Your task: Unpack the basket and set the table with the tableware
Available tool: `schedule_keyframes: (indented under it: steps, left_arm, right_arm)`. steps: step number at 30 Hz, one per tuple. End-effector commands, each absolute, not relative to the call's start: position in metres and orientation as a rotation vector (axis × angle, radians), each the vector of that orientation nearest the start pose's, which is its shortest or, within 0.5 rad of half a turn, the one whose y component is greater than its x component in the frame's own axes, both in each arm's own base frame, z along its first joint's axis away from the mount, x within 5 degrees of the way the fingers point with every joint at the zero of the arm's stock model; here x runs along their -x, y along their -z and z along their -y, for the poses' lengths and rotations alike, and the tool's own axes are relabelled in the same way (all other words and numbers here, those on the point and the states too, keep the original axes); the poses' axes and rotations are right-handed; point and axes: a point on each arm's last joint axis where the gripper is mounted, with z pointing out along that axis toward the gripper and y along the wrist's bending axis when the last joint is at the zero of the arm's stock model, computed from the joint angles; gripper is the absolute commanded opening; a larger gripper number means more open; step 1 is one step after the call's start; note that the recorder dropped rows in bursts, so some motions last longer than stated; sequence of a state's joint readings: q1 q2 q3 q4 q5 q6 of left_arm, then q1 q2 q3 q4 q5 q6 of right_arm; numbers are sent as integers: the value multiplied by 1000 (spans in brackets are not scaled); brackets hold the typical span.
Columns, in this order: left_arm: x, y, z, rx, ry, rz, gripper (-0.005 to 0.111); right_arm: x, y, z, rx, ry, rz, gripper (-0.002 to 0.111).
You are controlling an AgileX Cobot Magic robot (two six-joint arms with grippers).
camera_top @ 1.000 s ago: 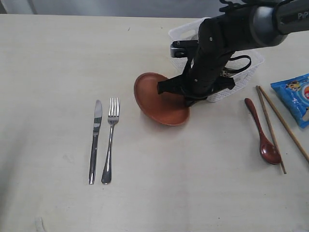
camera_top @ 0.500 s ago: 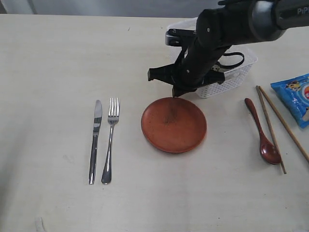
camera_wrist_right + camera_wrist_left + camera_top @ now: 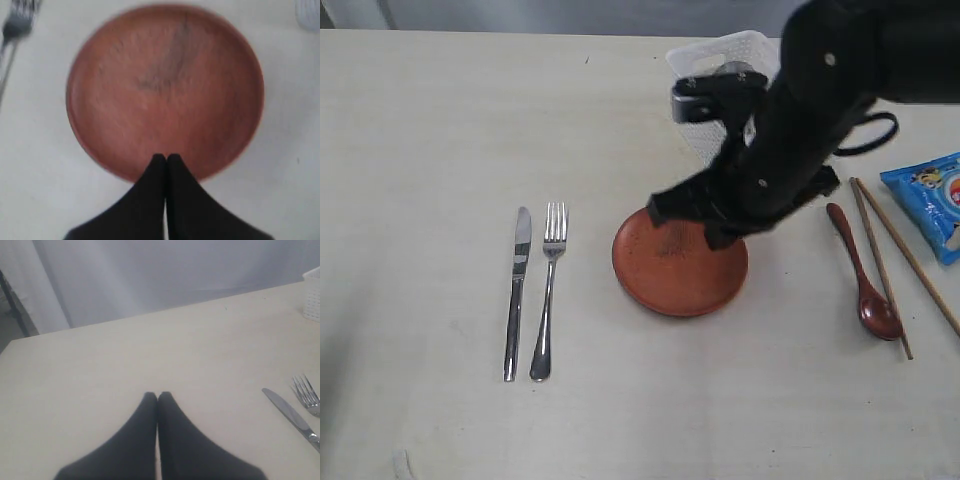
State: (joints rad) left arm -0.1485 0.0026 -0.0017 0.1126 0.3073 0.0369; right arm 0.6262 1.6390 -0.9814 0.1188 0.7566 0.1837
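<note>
Matt reddish-brown plate [image 3: 670,280] with dark scuffs — shiny steel knife [image 3: 517,290] and fork [image 3: 546,300], glossy red spoon [image 3: 860,275].

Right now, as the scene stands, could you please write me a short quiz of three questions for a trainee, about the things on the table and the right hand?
1. True or false: the plate lies flat on the table, between the fork and the spoon.
2. Choose one. The right hand is: A) open around the plate's rim; B) shut, with nothing between its fingers; C) shut on the fork.
3. Fill in the gap: beside the fork, on the side away from the plate, lies the ____.

Key: 1 true; 2 B; 3 knife.
</note>
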Motion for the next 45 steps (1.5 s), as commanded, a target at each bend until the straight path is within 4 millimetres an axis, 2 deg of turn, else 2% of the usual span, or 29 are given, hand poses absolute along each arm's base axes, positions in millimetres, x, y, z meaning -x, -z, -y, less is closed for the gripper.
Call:
schedule_keyframes:
  steps: [1,4,7,15,21,32,38,45]
  left_arm:
    - [-54,-186,5,-221,-17,-1768,0]
    - [-54,-186,5,-221,-17,-1768,0]
    - [-54,-186,5,-221,-17,-1768,0]
    - [-54,-186,5,-221,-17,-1768,0]
    - [-54,-186,5,-221,-17,-1768,0]
    - [-54,-186,5,-221,-17,-1768,0]
    - [-54,-186,5,-221,-17,-1768,0]
    - [-54,-186,5,-221,-17,-1768,0]
  right_arm:
    - [-192,-190,-170,604,-294,-2956,0]
    - [-172,-177,-170,711,-243,-2981,0]
    - [-173,-159,-172,741,-194,-3011,0]
    - [-212,-128,-203,773,-141,-2989,0]
    - [-240,-118,-225,837,-84,-2964,0]
    - [-294,-135,-267,789,-89,-2826,0]
    - [-304,-142,-275,781,-49,-2864,0]
    - [-301,-193,-270,797,-88,-2762,0]
